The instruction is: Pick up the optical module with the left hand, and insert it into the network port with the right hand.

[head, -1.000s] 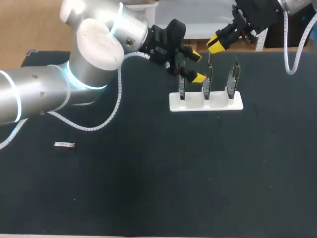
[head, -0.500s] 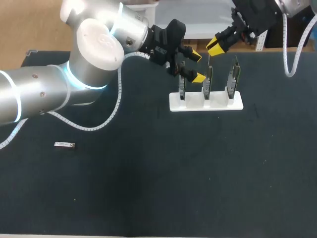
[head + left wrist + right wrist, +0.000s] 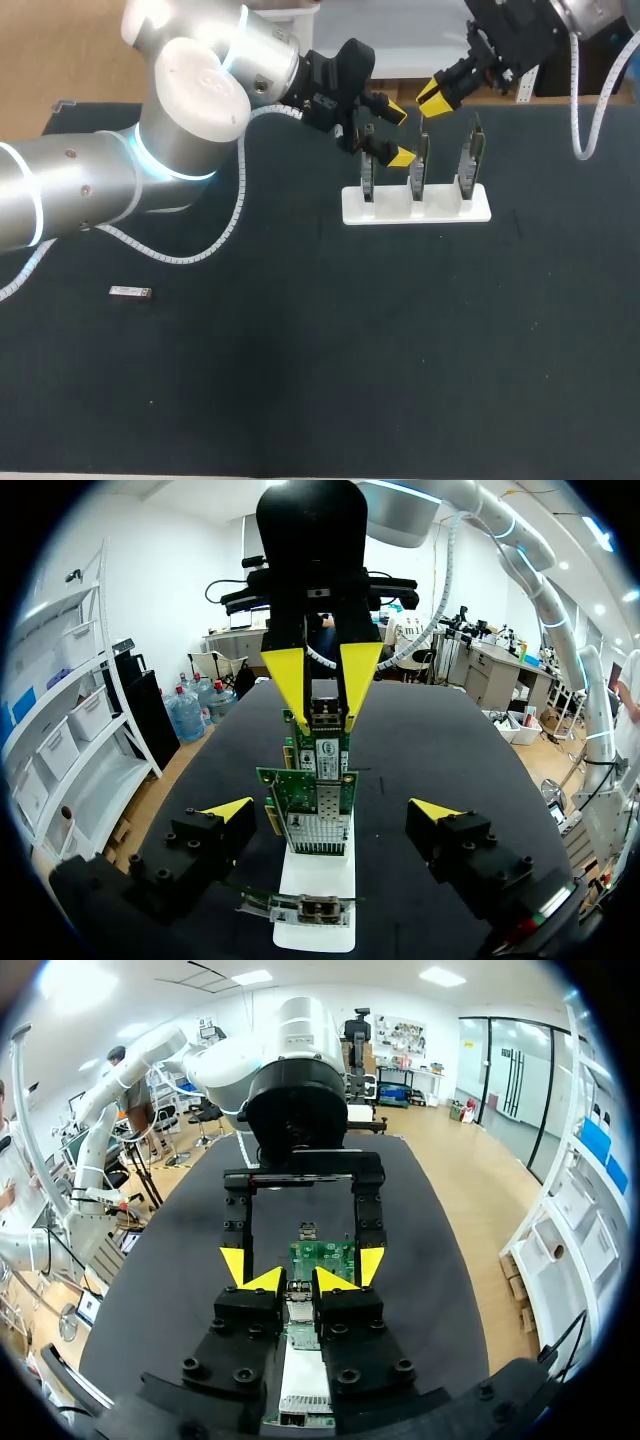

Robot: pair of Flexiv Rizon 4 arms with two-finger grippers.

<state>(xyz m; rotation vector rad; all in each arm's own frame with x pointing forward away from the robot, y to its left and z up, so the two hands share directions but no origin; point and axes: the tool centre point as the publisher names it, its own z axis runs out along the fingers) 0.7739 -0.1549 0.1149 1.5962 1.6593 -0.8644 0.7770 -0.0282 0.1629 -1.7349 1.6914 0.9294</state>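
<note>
At the far side of the bench (image 3: 400, 350): a white stand (image 3: 415, 207) holds three network cards (image 3: 420, 165) upright in a row, edges up. I judge this is so their ports can be reached from above.
Right gripper (image 3: 437, 93): pressed in on the optical module (image 3: 322, 713), one yellow finger on each flank. The narrow pinch keeps the module straight along its length, which I judge an insertion needs.
Optical module: it hangs below my right fingertips, right at the top edge of a card, the middle one as far as the head view shows. I cannot tell whether its nose is inside the network port or only at the rim.
Left gripper (image 3: 398, 135): spread wide and empty, hovering at the left end of the stand and looking along the row of cards. The nearest card lies under it, and neither finger touches anything. Placed there, it is out of my right arm's path yet near.
Loose metal piece (image 3: 130, 292): lies flat on the bench, well apart from the stand, toward my left. It looks like a second module, though it is too small to be sure.
Step in hand: the pick-up by my right seems done, and seating the module remains.
Risk: a slight tilt could jam the module on the port's rim or flex the card in its slot.
</note>
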